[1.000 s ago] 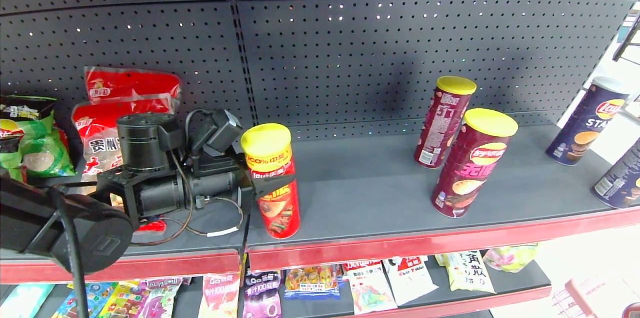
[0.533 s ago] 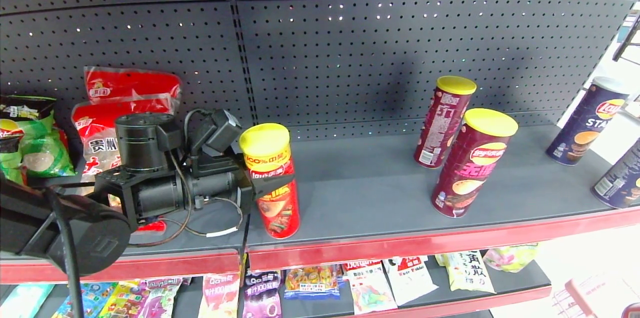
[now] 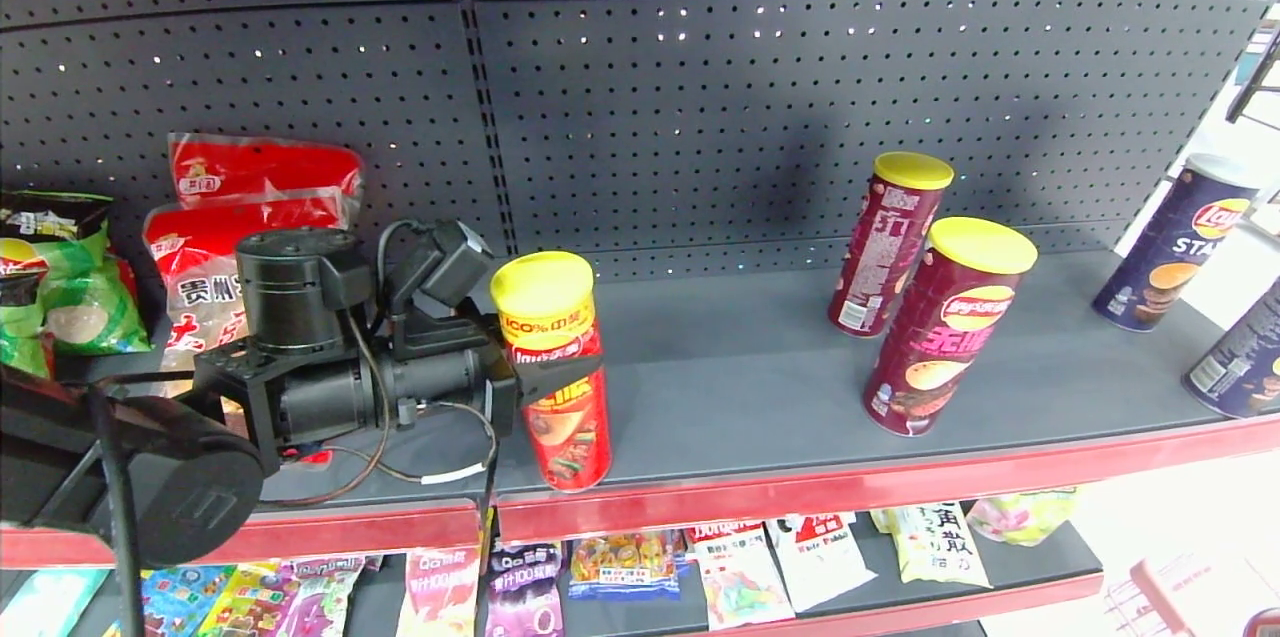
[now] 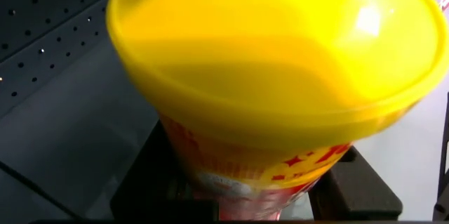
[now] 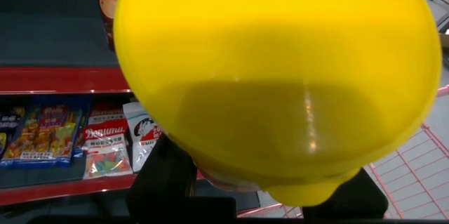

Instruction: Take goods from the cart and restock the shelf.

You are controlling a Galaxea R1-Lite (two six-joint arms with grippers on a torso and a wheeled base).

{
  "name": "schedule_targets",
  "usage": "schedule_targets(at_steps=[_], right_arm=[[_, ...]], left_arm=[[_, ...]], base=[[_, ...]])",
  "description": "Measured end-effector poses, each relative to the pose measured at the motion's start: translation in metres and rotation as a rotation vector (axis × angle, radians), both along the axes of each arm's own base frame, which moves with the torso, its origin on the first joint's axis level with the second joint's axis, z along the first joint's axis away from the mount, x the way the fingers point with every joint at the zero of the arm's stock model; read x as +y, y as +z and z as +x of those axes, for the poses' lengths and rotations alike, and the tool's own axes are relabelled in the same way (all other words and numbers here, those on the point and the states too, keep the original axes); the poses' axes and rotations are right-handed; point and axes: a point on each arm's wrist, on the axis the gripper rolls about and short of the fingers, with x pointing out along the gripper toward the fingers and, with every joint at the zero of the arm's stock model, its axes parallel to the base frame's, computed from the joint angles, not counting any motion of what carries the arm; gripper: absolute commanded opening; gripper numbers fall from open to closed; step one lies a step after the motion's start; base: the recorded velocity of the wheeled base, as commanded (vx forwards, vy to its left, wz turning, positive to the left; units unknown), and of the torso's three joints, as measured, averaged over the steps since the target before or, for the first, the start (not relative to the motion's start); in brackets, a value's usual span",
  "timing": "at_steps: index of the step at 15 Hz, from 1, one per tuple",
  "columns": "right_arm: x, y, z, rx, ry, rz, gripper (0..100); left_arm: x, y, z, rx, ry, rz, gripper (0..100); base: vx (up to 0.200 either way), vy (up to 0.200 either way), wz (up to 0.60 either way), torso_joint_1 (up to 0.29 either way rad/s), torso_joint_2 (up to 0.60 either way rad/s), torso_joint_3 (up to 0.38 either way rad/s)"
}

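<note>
Two grippers pinching — left gripper (image 3: 556, 369), red can (image 3: 572, 439) on shelf (image 3: 760, 387); right gripper (image 5: 256, 189), yellow-lidded can (image 5: 280, 62).

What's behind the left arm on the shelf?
Two red bags leaning on the pegboard. The arm covers their lower parts and the shelf there, so anything low is hidden.

The red can (image 3: 557, 397) has a yellow lid, as does the second can (image 5: 280, 76). At the red can's three o'clock, two maroon cans (image 3: 930, 337) wear yellow lids. The shelf (image 3: 760, 387) is grey, front edge red; its back panel (image 3: 700, 117) dark, dotted with holes.
</note>
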Motion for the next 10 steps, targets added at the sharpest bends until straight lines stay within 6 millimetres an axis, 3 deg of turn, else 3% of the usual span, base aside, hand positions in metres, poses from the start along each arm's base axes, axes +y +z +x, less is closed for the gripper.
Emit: schedule_targets(at_steps=[10], right_arm=[[0.0,-0.001,0.0,0.005,-0.001,0.0,0]], left_arm=[[0.002,0.004,0.016,-0.009,0.055,-0.016,0]], base=[[0.0,0.0,0.0,0.0,0.0,0.0]])
